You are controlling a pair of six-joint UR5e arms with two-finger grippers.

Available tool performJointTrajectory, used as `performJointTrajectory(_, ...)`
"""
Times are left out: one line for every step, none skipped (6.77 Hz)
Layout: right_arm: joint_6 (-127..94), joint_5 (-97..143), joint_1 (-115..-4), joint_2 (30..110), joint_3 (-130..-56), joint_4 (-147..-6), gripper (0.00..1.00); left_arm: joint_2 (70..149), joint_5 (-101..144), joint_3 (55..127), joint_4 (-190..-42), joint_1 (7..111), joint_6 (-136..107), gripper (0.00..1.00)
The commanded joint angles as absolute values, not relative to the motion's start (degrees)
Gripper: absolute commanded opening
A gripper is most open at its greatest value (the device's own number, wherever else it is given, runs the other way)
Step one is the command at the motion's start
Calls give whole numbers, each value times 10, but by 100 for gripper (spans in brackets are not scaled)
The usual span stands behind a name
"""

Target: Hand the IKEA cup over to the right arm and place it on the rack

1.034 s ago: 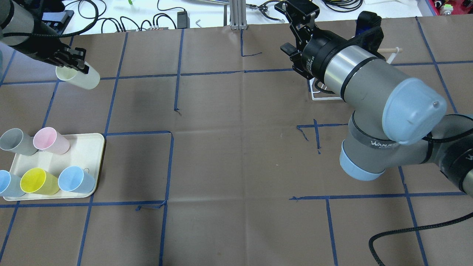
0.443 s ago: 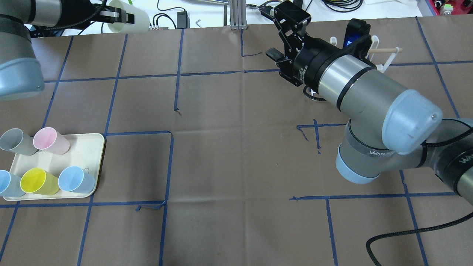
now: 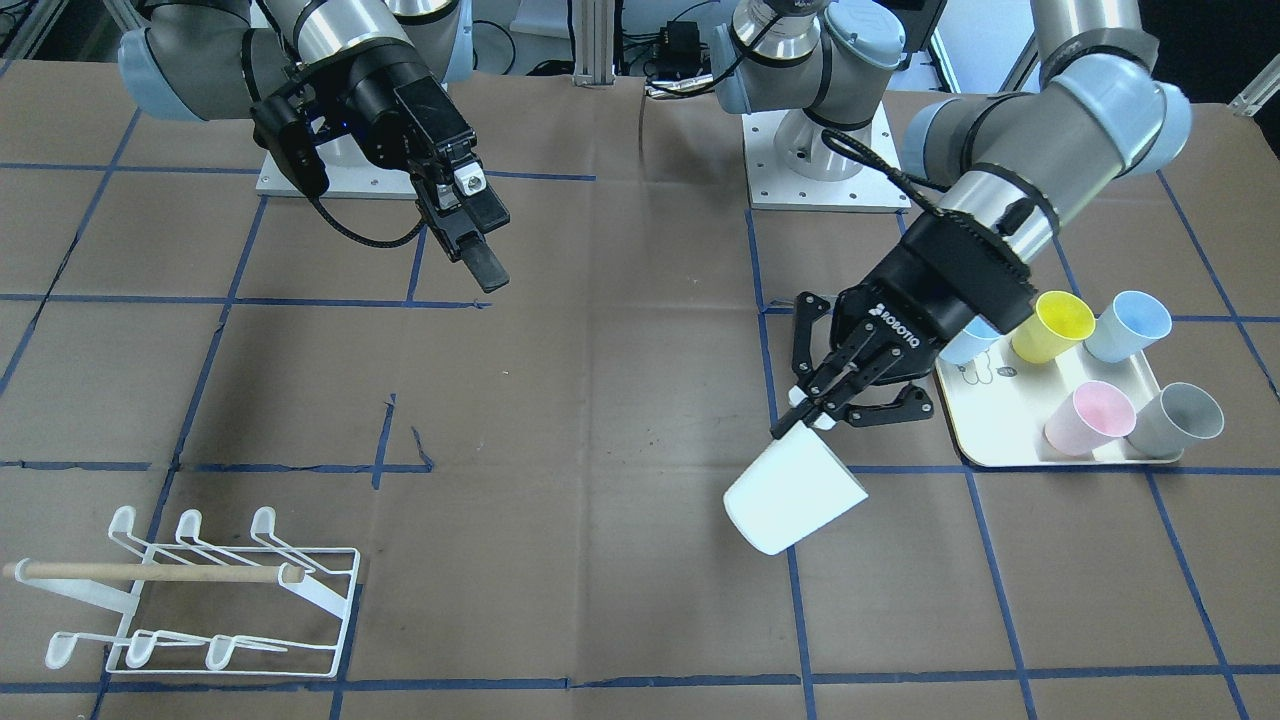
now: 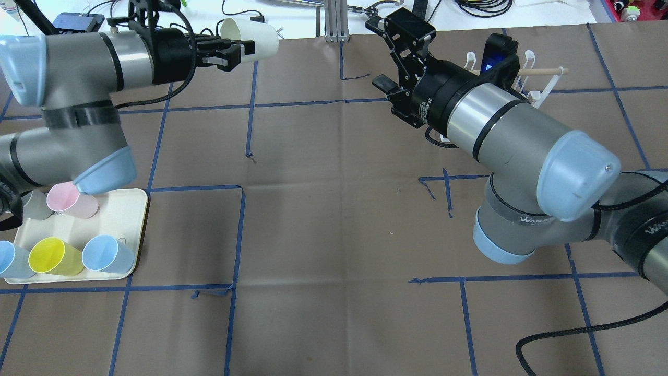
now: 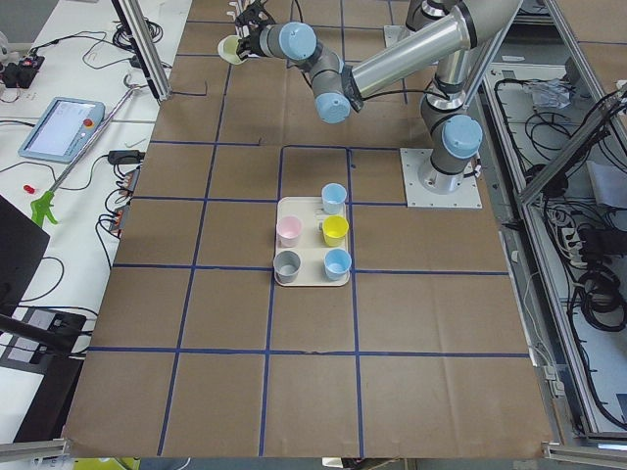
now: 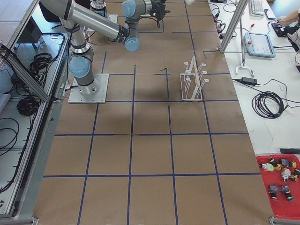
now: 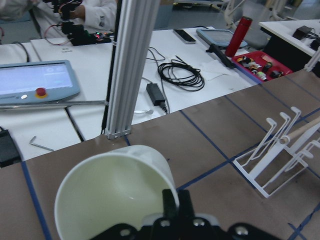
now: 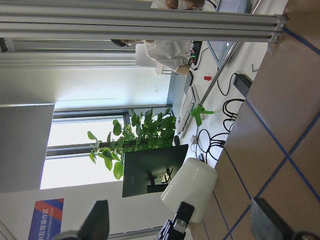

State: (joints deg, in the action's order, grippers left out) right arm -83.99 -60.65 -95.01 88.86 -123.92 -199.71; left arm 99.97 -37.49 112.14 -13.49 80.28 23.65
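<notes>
The IKEA cup point(image 4: 251, 35) is cream-white and hangs tilted on its side above the table's far edge. My left gripper point(image 4: 235, 51) is shut on its rim; the left wrist view looks into the cup point(image 7: 112, 192) with a finger point(image 7: 172, 202) over the rim. In the front-facing view the cup point(image 3: 795, 495) hangs below the left gripper point(image 3: 805, 418). My right gripper point(image 4: 389, 52) is open and empty, a few tiles to the cup's right, and faces it; the cup point(image 8: 192, 187) shows between its fingers, well apart. The white wire rack point(image 4: 527, 73) with its wooden dowel stands behind the right arm.
A cream tray point(image 4: 128, 209) at the near left holds pink, grey, yellow and blue cups, partly under the left arm's elbow. An aluminium post point(image 4: 334, 21) rises at the far edge between the grippers. Cables and a control tablet point(image 5: 64, 127) lie beyond the table.
My left arm has swung the cup from the far left towards the centre along the far edge. The right gripper has shifted slightly left, still open.
</notes>
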Motion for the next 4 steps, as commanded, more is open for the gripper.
performJointTrajectory(-851, -652, -950, 886, -1261, -1985, 100, 1026, -339, 1164, 5, 835, 214, 0)
performJointTrajectory(-886, -687, -950, 885, -1278, -1984, 100, 1055, -341, 1172, 81, 865, 197, 0)
performJointTrajectory(-906, -713, -950, 886, -1286, -1980, 100, 1081, -341, 1179, 177, 885, 149, 0)
performJointTrajectory(-899, -723, -950, 886, -1286, -1941, 100, 1096, -344, 1184, 246, 889, 94, 1)
